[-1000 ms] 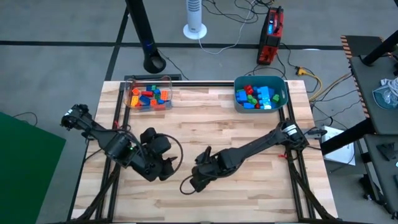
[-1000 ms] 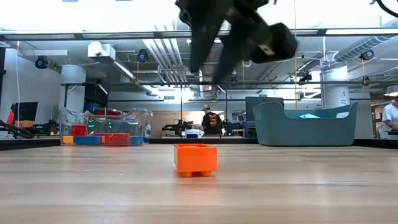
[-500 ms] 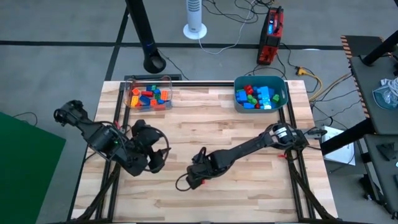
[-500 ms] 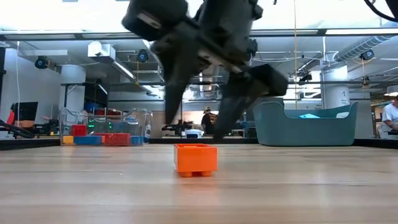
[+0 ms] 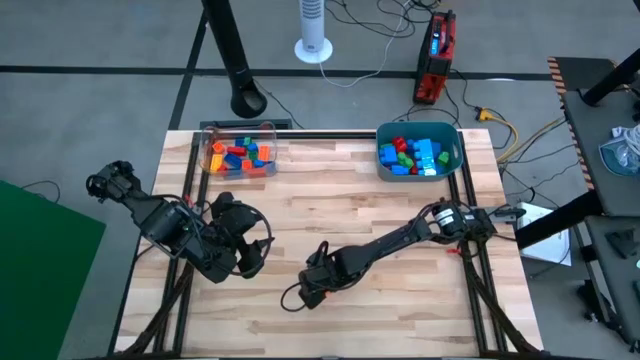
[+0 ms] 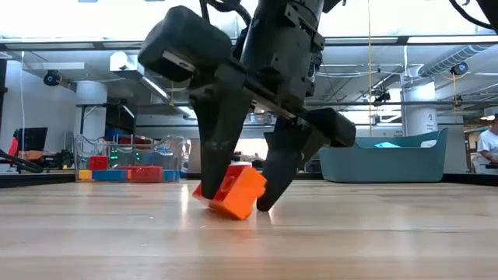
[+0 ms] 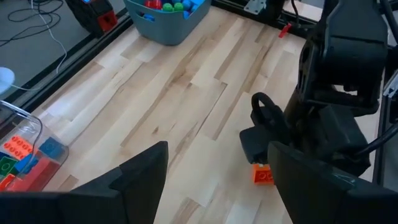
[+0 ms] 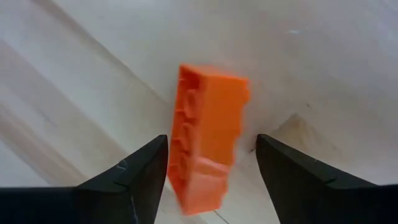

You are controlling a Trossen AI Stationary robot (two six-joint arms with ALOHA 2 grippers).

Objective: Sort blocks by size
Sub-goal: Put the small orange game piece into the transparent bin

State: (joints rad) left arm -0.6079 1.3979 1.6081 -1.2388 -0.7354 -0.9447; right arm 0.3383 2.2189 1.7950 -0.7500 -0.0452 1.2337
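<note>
Blocks are almost all lying sorted in the clear box (image 5: 239, 153) and the teal tub (image 5: 418, 151), while the right pincer (image 6: 241, 198), fingers spread, is straddling one tilted orange block (image 6: 231, 191) on the worktop (image 5: 370, 200), and the left pincer (image 5: 250, 262) is waiting open nearby.

Grey floor (image 5: 100, 90) with cables, white fan (image 5: 313, 28), exposed ceiling pipes (image 6: 194, 66).

1. An orange studded brick (image 6: 232, 192) sits tilted on the wooden table, one lower edge touching the surface and the other raised, toward six o'clock.
2. Orange, red, blue and green bricks (image 5: 238, 155) lie heaped in a clear box at eleven o'clock.
3. Blue, red and green bricks (image 5: 412, 154) fill a teal tub at one o'clock.
</note>
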